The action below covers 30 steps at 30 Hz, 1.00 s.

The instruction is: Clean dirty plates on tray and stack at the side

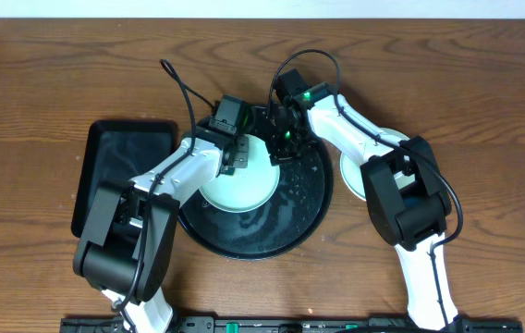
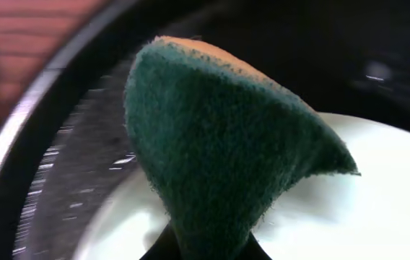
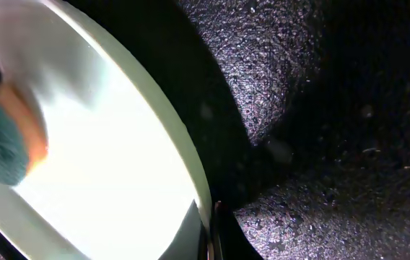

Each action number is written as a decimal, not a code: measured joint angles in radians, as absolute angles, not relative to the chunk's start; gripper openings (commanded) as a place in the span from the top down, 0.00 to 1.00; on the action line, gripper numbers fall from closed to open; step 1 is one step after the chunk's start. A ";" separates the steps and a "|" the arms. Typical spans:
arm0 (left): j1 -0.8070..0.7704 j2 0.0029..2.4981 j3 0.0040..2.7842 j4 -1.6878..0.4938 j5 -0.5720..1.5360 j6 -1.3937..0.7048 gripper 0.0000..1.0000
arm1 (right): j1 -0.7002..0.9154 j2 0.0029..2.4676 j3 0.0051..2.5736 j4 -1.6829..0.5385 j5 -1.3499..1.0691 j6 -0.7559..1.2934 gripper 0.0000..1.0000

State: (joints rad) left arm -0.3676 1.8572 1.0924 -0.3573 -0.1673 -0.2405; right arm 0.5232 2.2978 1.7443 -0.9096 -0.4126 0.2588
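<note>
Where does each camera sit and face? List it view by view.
Overhead: above the table, looking straight down at the tray; left arm and right arm show.
Left wrist: on the left gripper, facing the sponge it grips over the plate; fingers barely show.
Right wrist: low beside the plate's rim, facing across the tray; own fingers hardly visible.
Shared: both wrist views show plate, sponge, tray.

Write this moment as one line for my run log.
phase: plate cleaning | left gripper: pinching sponge over plate | right gripper: holding plate rim | plate: on round tray
</note>
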 measured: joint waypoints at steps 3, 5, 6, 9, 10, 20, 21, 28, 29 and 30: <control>-0.357 1.857 1.120 -0.474 -0.219 -0.258 0.93 | 0.523 2.298 1.744 -0.909 -0.413 0.259 0.99; -0.341 1.857 1.162 -0.583 -0.236 -0.270 0.92 | 0.523 2.298 1.744 -0.909 -0.413 0.259 0.99; -0.335 1.857 1.184 -0.626 -0.242 -0.274 0.92 | 0.523 2.298 1.744 -0.909 -0.413 0.259 0.99; -0.299 1.845 1.285 -0.764 -0.240 -0.285 0.92 | 0.523 2.298 1.744 -0.909 -0.413 0.259 0.99; -0.286 1.835 1.305 -0.794 -0.234 -0.287 0.93 | 0.523 2.298 1.744 -0.910 -0.413 0.259 0.99; -0.046 1.687 1.374 -0.966 -0.154 -0.296 0.92 | 0.524 2.296 1.745 -0.919 -0.409 0.259 0.99; -0.025 1.686 1.374 -0.969 -0.151 -0.296 0.92 | 0.524 2.294 1.745 -0.921 -0.404 0.259 0.99; 0.105 1.687 1.374 -0.968 -0.142 -0.296 0.92 | 0.581 2.191 1.731 -0.970 -0.194 0.259 0.99; 0.114 1.687 1.374 -0.968 -0.141 -0.296 0.93 | 0.597 2.162 1.731 -0.974 -0.149 0.259 0.99; 0.120 1.687 1.374 -0.968 -0.141 -0.296 0.92 | 0.614 2.130 1.731 -0.978 -0.103 0.259 0.99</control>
